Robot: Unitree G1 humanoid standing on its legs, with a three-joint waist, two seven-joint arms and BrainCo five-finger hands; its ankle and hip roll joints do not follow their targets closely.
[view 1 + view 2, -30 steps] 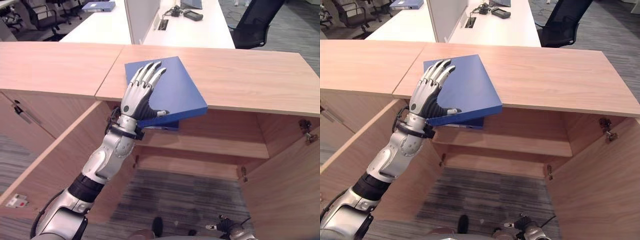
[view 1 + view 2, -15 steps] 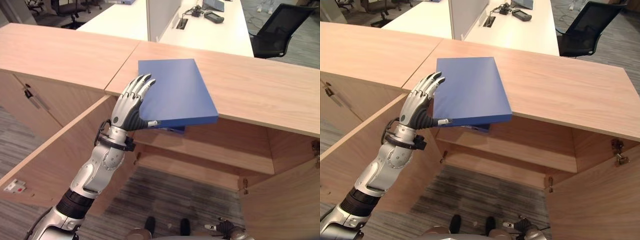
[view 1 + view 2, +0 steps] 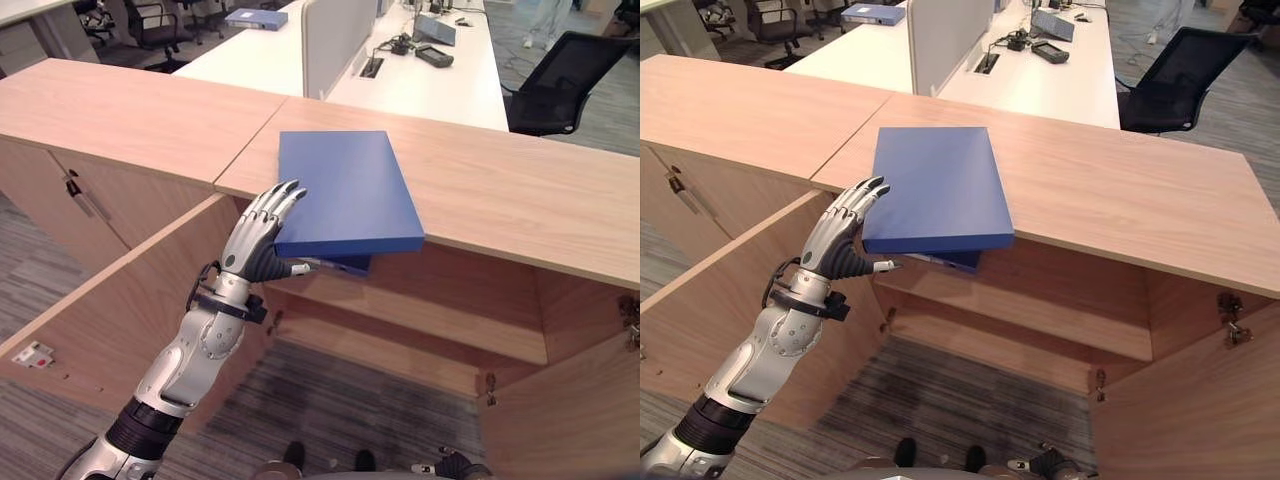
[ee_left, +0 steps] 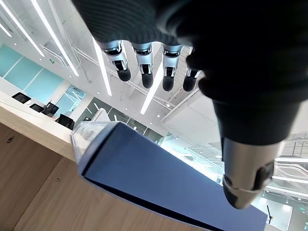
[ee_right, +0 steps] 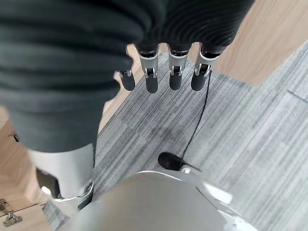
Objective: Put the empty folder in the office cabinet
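Note:
The blue folder (image 3: pixel 345 190) lies flat on the wooden cabinet top (image 3: pixel 520 195), its near end sticking out over the open cabinet. A darker blue part (image 3: pixel 345 264) shows just under that overhang. My left hand (image 3: pixel 258 240) is at the folder's near-left corner with fingers straight beside the edge and the thumb pointing under it. In the left wrist view the fingers (image 4: pixel 144 67) stay straight above the folder (image 4: pixel 163 178), not closed round it. My right hand (image 3: pixel 455 466) hangs low over the carpet, its fingers (image 5: pixel 173 72) relaxed and holding nothing.
The cabinet stands open with a shelf (image 3: pixel 420 310) inside, one door (image 3: pixel 110 310) swung out at the left and another (image 3: pixel 580 400) at the right. White desks, a black chair (image 3: pixel 560 80) and another blue folder (image 3: pixel 255 17) lie beyond.
The camera has shifted. My left hand has slid back off the folder's top to its near-left corner. The folder still lies about as before on the cabinet top.

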